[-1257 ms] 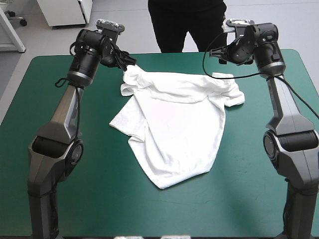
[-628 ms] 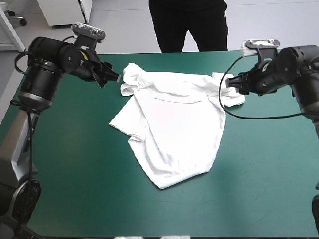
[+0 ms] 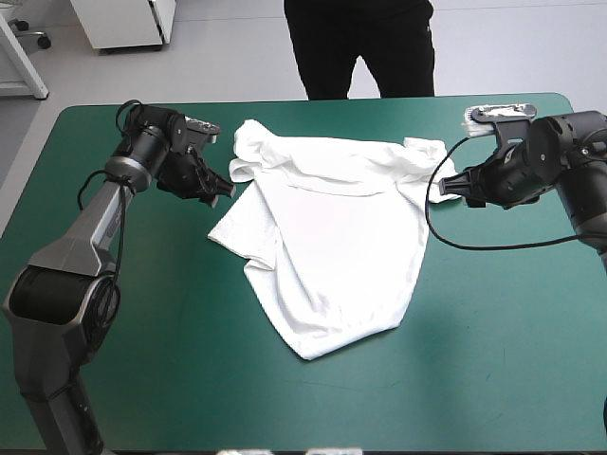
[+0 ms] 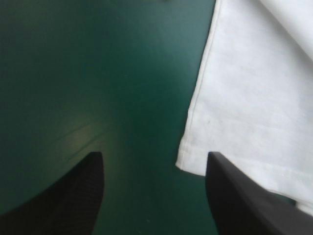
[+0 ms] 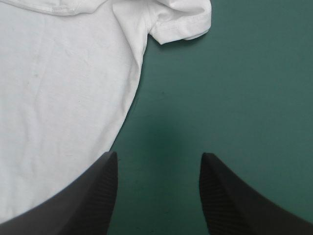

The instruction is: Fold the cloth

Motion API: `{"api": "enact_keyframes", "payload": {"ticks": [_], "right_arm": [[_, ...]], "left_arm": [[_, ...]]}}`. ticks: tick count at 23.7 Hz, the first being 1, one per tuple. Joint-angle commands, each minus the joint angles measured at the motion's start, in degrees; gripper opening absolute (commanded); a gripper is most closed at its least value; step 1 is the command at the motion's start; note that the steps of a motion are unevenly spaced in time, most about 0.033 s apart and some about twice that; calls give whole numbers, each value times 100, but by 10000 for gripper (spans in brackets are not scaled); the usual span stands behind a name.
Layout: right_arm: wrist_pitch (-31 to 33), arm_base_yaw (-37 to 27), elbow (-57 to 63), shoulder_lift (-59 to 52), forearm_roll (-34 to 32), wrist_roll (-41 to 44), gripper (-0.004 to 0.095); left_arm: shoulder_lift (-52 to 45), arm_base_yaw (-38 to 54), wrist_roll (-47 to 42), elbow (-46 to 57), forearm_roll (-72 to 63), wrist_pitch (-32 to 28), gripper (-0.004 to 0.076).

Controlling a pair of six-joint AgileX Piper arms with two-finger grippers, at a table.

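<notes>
High view: T-shirt [image 3: 332,246] lies flat on teal-green cover [image 3: 190,370]; left gripper [image 3: 221,186] and right gripper [image 3: 450,187] spread apart, beside opposite sleeves.

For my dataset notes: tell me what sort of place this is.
Likely a robotics test bench: a teal-green table, the left gripper and right gripper poised over it, a white T-shirt spread between them.

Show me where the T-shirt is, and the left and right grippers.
T-shirt [image 3: 332,237], high view, middle of the body.
Left gripper [image 4: 154,156], left wrist view, midway between its open fingers.
Right gripper [image 5: 159,156], right wrist view, midway between its open fingers.
</notes>
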Motion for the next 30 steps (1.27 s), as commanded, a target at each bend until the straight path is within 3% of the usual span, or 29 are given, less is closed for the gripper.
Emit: {"api": "enact_keyframes", "payload": {"ticks": [1, 16, 18, 20, 21, 23, 30], "right_arm": [[-20, -32, -146, -216, -108, -37, 482], [-20, -32, -146, -216, -284, -37, 443], [-20, -32, -146, -216, -284, -37, 443], [-20, -32, -146, -216, -311, -37, 441], [-20, -32, -146, -216, -311, -37, 441], [-20, -32, -146, -216, -311, -27, 441], [-20, -20, -146, -216, 215, -16, 442]], "left_arm": [[-73, -5, 146, -148, -260, 249, 441], [605, -64, 223, 293, -565, 247, 420], [685, -194, 223, 418, -564, 222, 382], [718, -373, 267, 579, -564, 222, 274], [718, -477, 281, 720, -564, 222, 153], [718, -571, 281, 875, -514, 204, -11], [718, -558, 307, 930, -482, 216, -7]]}}
